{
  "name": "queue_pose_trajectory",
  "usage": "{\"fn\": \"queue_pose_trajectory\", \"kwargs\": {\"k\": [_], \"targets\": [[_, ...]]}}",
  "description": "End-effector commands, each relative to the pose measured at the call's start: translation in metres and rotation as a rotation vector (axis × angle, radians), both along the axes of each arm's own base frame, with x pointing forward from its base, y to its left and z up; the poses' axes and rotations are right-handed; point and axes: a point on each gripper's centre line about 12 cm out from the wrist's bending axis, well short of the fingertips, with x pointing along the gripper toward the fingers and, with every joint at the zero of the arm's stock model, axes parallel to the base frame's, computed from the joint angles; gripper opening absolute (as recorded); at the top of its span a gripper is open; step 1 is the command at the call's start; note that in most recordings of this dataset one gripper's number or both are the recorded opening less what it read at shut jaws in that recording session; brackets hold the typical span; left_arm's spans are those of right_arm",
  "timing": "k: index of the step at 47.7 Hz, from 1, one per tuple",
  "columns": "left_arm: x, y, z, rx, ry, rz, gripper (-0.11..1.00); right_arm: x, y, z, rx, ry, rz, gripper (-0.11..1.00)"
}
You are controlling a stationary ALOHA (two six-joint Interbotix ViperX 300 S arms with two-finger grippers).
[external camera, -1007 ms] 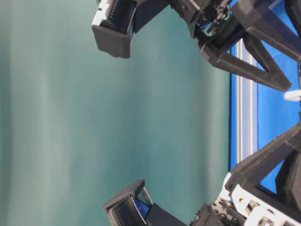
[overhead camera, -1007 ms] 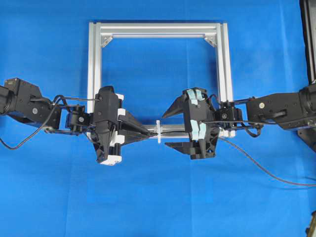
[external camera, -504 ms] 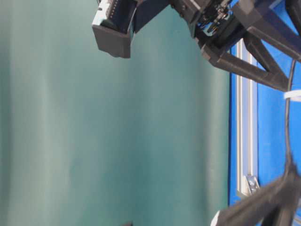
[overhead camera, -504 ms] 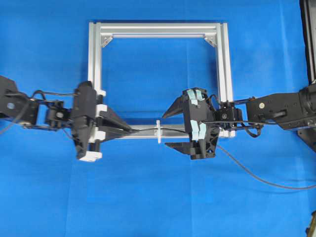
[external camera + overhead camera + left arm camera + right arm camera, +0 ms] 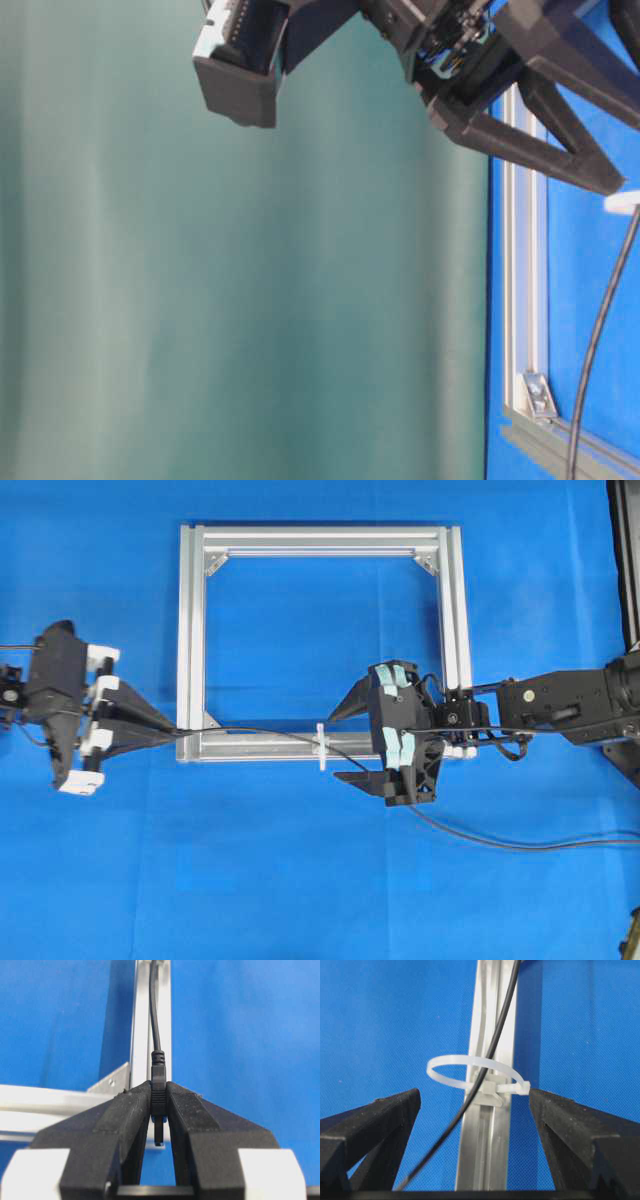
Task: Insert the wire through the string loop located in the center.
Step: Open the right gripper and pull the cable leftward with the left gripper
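Now wire point(image 5: 152, 1015) plug pinched between left fingers point(image 5: 135, 1110), frame lower left corner; wire threads loop point(image 5: 476, 1076) between spread right fingers point(image 5: 377, 1117).

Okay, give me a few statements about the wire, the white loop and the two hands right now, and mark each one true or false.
1. The left hand is shut on the plug of the wire. True.
2. The wire passes through the string loop. True.
3. The right hand is clamped on the wire. False: its fingers stand wide apart on either side of the loop and hold nothing.
4. The string loop sits on the top bar of the silver frame. False: it sits on the bottom bar, near its middle.
5. The left hand is outside the frame, beyond its left side. True.
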Motion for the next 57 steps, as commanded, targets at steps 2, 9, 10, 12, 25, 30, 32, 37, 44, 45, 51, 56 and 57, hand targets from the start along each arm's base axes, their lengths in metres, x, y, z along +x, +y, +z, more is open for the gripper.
{"fn": "queue_pose_trajectory", "kwargs": {"k": [2, 9, 10, 12, 25, 30, 32, 37, 44, 45, 51, 56, 57], "targets": [[-0.01, -0.001, 0.004, 0.002, -0.023, -0.014, 0.09, 0.006, 0.002, 0.013, 0.005, -0.038, 0.003, 0.93], [-0.018, 0.0, -0.002, 0.026, 0.017, -0.024, 0.09, 0.008, 0.003, 0.015, 0.006, -0.044, 0.003, 0.93], [-0.018, 0.0, -0.002, 0.031, 0.023, -0.027, 0.09, 0.008, 0.003, 0.015, 0.006, -0.046, 0.003, 0.93], [-0.018, 0.0, -0.003, 0.041, 0.033, -0.032, 0.09, 0.008, 0.003, 0.015, 0.006, -0.046, 0.003, 0.93], [-0.018, 0.0, -0.005, 0.066, 0.045, -0.044, 0.09, 0.008, 0.003, 0.015, 0.006, -0.044, 0.004, 0.93], [-0.018, 0.0, -0.005, 0.066, 0.048, -0.043, 0.13, 0.008, 0.003, 0.014, 0.004, -0.038, 0.005, 0.93], [-0.018, 0.001, -0.005, 0.063, 0.049, -0.04, 0.23, 0.008, 0.003, 0.014, 0.005, -0.035, 0.004, 0.93], [-0.018, 0.001, -0.006, 0.062, 0.055, -0.039, 0.55, 0.007, 0.003, 0.014, 0.004, -0.029, 0.005, 0.93], [-0.018, 0.004, -0.006, 0.068, 0.063, -0.026, 0.87, 0.007, 0.004, 0.014, 0.005, -0.026, 0.007, 0.93], [-0.018, 0.005, -0.007, 0.069, 0.066, -0.022, 0.87, 0.007, 0.004, 0.013, 0.005, -0.024, 0.007, 0.93], [-0.018, 0.007, -0.007, 0.069, 0.069, -0.017, 0.83, 0.006, 0.004, 0.014, 0.004, -0.024, 0.008, 0.93], [-0.016, 0.006, -0.004, 0.068, 0.058, -0.016, 0.83, 0.005, 0.004, 0.016, 0.005, -0.03, 0.007, 0.93], [-0.016, 0.006, -0.004, 0.068, 0.058, -0.016, 0.83, 0.005, 0.004, 0.017, 0.004, -0.032, 0.009, 0.93]]}}
